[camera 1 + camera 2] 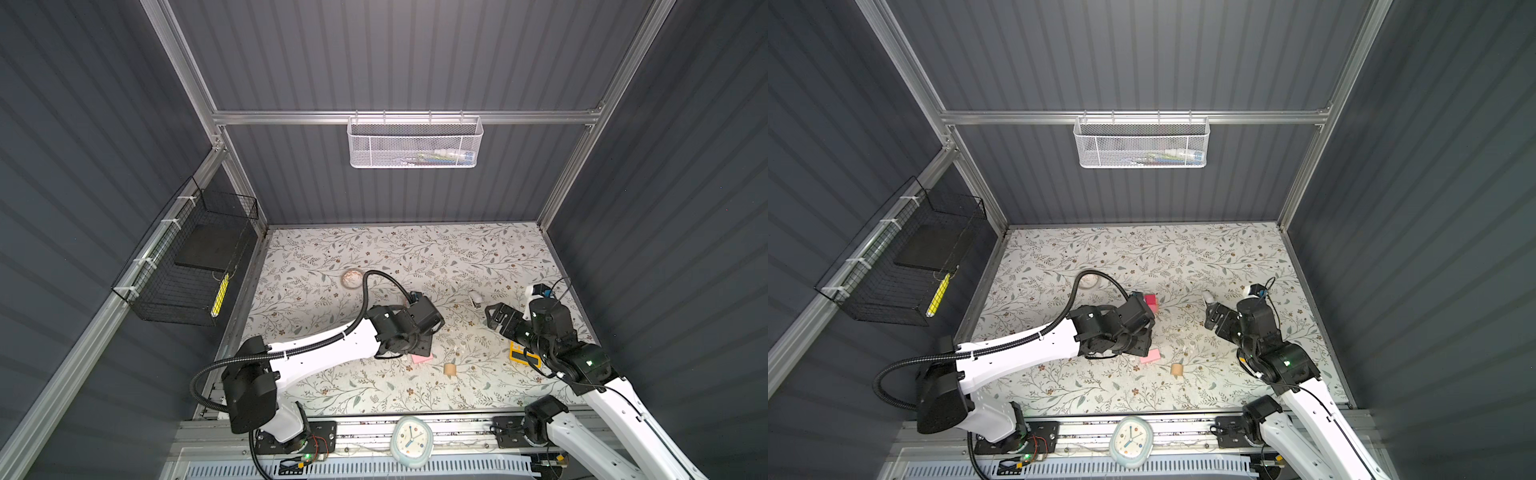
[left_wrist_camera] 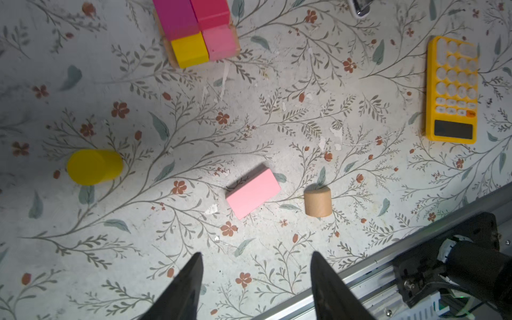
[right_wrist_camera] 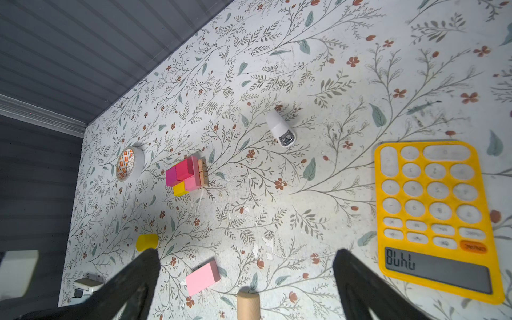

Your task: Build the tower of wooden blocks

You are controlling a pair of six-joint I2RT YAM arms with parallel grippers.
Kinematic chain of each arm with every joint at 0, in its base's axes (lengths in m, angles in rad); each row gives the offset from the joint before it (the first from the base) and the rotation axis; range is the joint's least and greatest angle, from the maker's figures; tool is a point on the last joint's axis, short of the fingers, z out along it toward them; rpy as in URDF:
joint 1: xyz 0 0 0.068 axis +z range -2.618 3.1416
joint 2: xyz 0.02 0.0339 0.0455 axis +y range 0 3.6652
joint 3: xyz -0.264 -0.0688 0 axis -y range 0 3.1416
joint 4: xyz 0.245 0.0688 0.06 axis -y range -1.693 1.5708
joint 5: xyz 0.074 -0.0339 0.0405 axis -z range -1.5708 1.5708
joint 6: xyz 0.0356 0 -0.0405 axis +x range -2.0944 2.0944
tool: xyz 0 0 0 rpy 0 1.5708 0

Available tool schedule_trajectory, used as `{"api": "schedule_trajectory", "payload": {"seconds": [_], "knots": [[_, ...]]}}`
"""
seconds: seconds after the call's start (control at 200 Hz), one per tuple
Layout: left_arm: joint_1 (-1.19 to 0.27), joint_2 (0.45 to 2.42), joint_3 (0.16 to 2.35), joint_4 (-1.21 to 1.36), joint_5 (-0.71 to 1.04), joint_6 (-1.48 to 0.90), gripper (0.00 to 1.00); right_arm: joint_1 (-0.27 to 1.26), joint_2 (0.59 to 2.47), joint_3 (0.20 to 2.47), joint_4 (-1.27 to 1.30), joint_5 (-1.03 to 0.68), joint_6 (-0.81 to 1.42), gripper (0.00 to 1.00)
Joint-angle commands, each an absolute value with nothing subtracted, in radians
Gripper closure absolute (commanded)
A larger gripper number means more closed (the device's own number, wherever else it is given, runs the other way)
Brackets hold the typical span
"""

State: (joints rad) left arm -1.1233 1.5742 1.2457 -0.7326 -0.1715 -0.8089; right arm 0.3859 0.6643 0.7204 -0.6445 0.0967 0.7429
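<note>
Floral table (image 2: 110,249) | pink block (image 2: 252,192) just ahead of left end effector (image 2: 257,255) | spread, empty

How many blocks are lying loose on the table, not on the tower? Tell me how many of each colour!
Yellow: 1, the yellow cylinder
Pink: 1, the pink bar
Tan: 1, the tan cylinder
Total: 3 loose blocks, all lying apart from the tower
</note>
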Motion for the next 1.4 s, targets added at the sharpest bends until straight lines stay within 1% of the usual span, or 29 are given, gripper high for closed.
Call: {"api": "schedule_trajectory", "payload": {"seconds": [0.0,0.15,0.32,0.41,0.455,0.55,0.961,1.396], "knots": [[-1.126,1.622,1.247,-0.782,-0.127,-0.879,0.43,0.383,0.665,0.730,-0.646,0.093,0.737,0.01],[-1.127,1.677,1.230,-0.782,-0.084,-0.894,0.50,0.383,0.659,0.716,-0.639,0.095,0.737,0.01],[-1.130,1.726,1.229,-0.768,-0.035,-0.892,0.68,0.383,0.655,0.714,-0.647,0.108,0.735,0.01],[-1.138,1.747,1.225,-0.765,-0.005,-0.889,0.75,0.383,0.652,0.708,-0.647,0.113,0.738,0.01],[-1.142,1.758,1.221,-0.765,0.008,-0.888,0.81,0.383,0.649,0.703,-0.645,0.115,0.739,0.01],[-1.152,1.780,1.212,-0.770,0.033,-0.889,0.85,0.383,0.649,0.692,-0.642,0.114,0.747,0.01],[-1.162,1.916,1.272,-0.810,0.029,-0.859,0.85,0.383,0.654,0.676,-0.632,0.118,0.750,0.01],[-1.148,2.001,1.354,-0.911,-0.083,-0.846,0.84,0.382,0.644,0.678,-0.647,0.145,0.748,0.01]]}}
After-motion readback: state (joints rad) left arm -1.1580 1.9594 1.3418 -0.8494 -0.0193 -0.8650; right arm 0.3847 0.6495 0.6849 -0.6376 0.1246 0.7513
